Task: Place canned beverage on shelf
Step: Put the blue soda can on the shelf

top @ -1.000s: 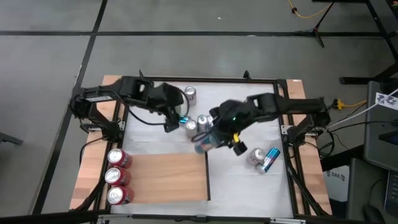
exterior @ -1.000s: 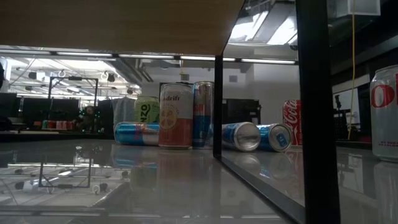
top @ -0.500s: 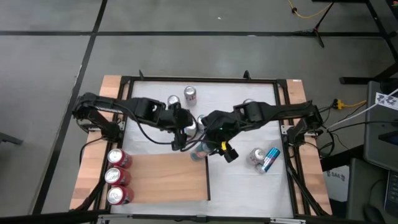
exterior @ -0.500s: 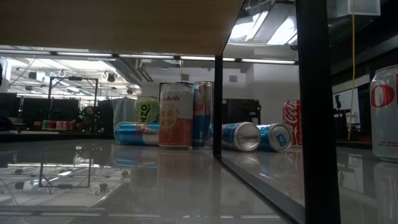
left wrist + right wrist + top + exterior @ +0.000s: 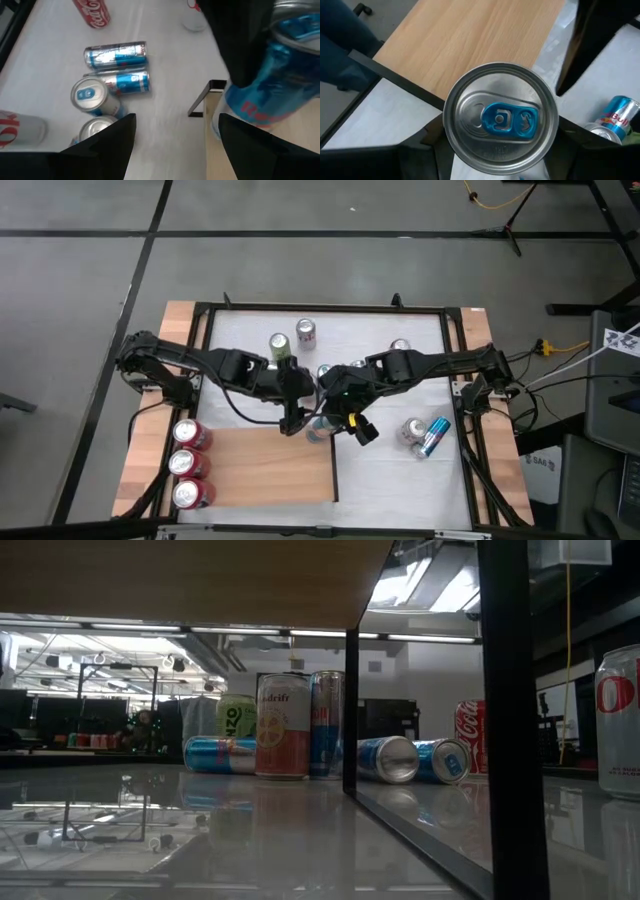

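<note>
A blue and silver canned beverage (image 5: pixel 318 430) hangs tilted over the far right corner of the shelf (image 5: pixel 265 465), a light wood panel with a dark strip on its right edge. My right gripper (image 5: pixel 332 418) is shut on the can; the right wrist view shows the can's top with its blue tab (image 5: pixel 500 117). My left gripper (image 5: pixel 293 418) stands close on the can's left, open, with nothing between its fingers (image 5: pixel 175 145). The can (image 5: pixel 270 80) shows just beyond its one finger. Neither gripper shows in the low view. My right gripper pinches the can's side walls (image 5: pixel 449 142) between its two fingers, which slant down from the table's right and far side and run along the can. The top faces back toward the wrist. The can is tilted, its lower end (image 5: pixel 232 120) just over the shelf corner; whether it touches, I cannot tell.
Three red cans (image 5: pixel 185 463) stand in a row on the shelf along its left edge. Several blue and silver cans (image 5: pixel 117 70) lie or stand on the white table beyond the shelf, and to the right a silver can stands and a blue and silver one lies beside it. A dark frame (image 5: pixel 462 395) bounds the table.
Both grippers have come down and toward the near edge. My left gripper has swung right, toward the can. My right gripper has carried the can leftward to the shelf's far right corner, still shut on it.
</note>
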### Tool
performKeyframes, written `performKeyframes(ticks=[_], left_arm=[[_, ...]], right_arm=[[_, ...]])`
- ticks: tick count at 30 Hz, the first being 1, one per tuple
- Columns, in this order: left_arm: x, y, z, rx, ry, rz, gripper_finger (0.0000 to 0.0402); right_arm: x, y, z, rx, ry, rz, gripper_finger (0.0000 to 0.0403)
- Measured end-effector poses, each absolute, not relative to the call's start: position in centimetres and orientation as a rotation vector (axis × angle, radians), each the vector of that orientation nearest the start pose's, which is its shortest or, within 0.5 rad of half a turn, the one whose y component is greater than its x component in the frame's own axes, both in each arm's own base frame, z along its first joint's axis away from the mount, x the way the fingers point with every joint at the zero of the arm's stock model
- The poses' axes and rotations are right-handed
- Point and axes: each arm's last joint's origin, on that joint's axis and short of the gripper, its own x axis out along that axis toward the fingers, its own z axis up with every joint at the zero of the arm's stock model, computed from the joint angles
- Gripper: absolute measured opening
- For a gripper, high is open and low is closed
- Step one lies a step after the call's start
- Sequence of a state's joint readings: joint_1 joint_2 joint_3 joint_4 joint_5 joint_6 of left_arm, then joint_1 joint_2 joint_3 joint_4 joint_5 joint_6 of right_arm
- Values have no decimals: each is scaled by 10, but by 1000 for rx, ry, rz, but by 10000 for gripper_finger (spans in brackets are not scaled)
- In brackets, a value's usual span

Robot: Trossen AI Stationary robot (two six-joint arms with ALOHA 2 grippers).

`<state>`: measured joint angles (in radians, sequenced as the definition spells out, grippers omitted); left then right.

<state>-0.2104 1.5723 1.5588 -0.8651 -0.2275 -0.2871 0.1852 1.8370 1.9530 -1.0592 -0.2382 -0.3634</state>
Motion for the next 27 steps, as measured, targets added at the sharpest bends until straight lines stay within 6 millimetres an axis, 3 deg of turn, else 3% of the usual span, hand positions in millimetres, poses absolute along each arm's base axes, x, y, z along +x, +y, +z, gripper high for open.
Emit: performKeyframes(ticks=[13, 20, 27], left_arm=[[328, -63, 351, -73, 788, 170, 276], [333, -74, 339, -46, 830, 148, 276], [326, -79, 334, -15, 906, 148, 276]], right_arm=[[375, 77, 369, -306, 865, 558, 215], [375, 77, 369, -306, 859, 555, 215], [375, 76, 369, -307, 858, 554, 215]])
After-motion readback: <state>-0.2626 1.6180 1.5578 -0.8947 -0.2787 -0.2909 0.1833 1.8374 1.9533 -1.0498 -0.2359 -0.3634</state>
